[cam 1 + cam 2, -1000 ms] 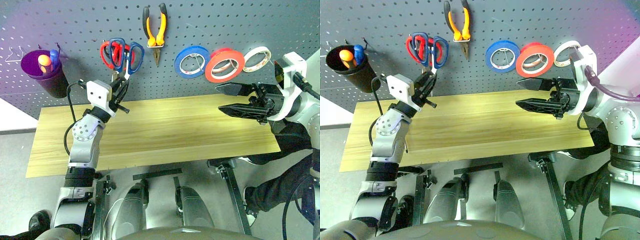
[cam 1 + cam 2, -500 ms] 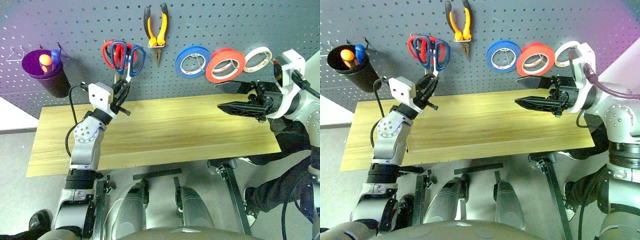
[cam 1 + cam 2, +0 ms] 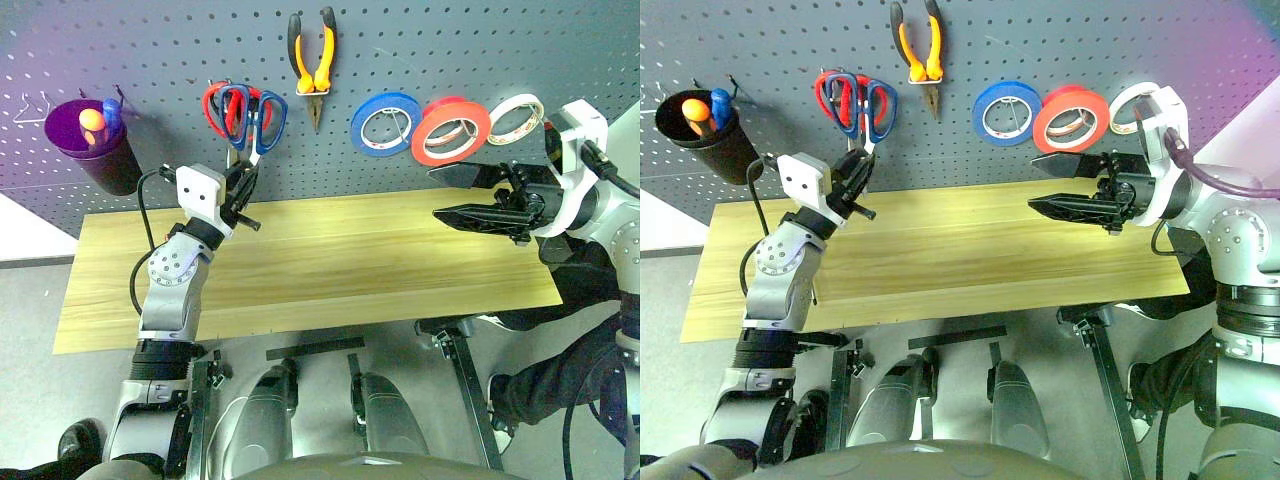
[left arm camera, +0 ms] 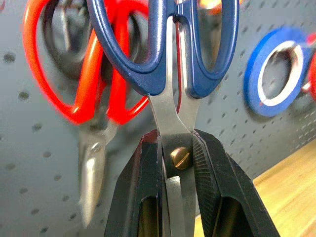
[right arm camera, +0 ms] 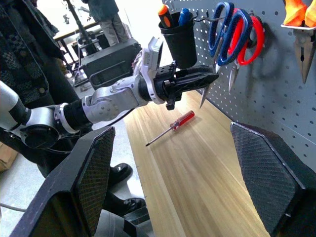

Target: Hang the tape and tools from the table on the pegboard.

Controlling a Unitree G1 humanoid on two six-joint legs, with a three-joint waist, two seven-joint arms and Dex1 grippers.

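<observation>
Left claw (image 4: 175, 163) pinches blue scissors (image 3: 250, 112) upright, blades down; right claw (image 3: 470, 195) gapes empty.

Red scissors (image 3: 218, 106), blue (image 3: 384, 123), white rolls (image 3: 515, 118), prob. black cup (image 3: 92, 145).

Left gripper (image 4: 178, 163) clamps blue scissors (image 4: 170, 74); red scissors (image 4: 91, 94) behind
</observation>
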